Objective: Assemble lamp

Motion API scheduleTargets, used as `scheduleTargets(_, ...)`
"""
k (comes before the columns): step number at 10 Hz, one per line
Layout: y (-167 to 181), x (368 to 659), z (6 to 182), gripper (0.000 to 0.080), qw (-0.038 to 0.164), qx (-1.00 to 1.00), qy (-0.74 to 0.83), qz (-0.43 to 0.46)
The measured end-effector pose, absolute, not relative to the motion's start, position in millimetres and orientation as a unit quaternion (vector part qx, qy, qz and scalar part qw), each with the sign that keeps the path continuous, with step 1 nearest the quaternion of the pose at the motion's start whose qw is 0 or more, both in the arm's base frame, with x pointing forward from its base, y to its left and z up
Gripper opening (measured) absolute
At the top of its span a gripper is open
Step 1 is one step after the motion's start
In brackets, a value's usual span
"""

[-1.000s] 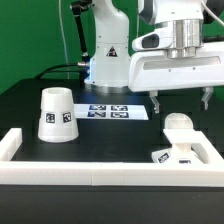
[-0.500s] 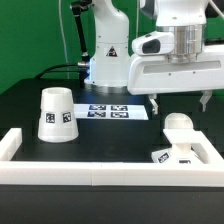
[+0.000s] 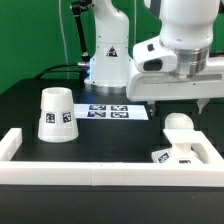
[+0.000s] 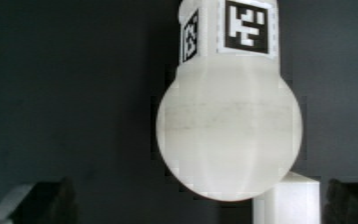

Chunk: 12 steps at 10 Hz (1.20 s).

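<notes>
text: none legible | warning triangle [image 3: 112, 50]: arm base [image 3: 104, 66] | square markers: shade [image 3: 55, 115], bulb [image 4: 229, 115], marker board [image 3: 110, 111]

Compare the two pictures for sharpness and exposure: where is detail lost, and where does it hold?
Exterior view: even light; the shade and marker board look crisp, and the white border rail keeps its detail. Wrist view: the bulb fills the frame, bright and soft-edged against a near-black background; its marker is legible though slightly blurred.

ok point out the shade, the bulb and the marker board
shade [image 3: 55, 103], exterior view, on its side wall above the marker
bulb [image 4: 229, 125], wrist view, on the middle of its rounded head
marker board [image 3: 110, 111], exterior view, on its printed top face
</notes>
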State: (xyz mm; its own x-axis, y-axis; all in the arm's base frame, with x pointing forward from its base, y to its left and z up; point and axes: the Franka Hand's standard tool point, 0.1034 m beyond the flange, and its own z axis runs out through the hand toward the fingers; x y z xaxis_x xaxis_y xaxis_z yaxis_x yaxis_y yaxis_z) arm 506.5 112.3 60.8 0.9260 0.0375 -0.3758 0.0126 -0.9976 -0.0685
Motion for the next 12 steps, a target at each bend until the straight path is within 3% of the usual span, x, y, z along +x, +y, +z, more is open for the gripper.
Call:
scheduleTargets(2,116.3,498.2,63.3,0.0699,0.028,-0.960,-0.014,0.278)
scheduleTargets(6,118.7,489.9,48.6,0.0699,0.019,-0.917,-0.014,0.397)
scheduleTargets(12,123.5,487.1,27.8,0.0699,0.017,-0.921,-0.014,0.389)
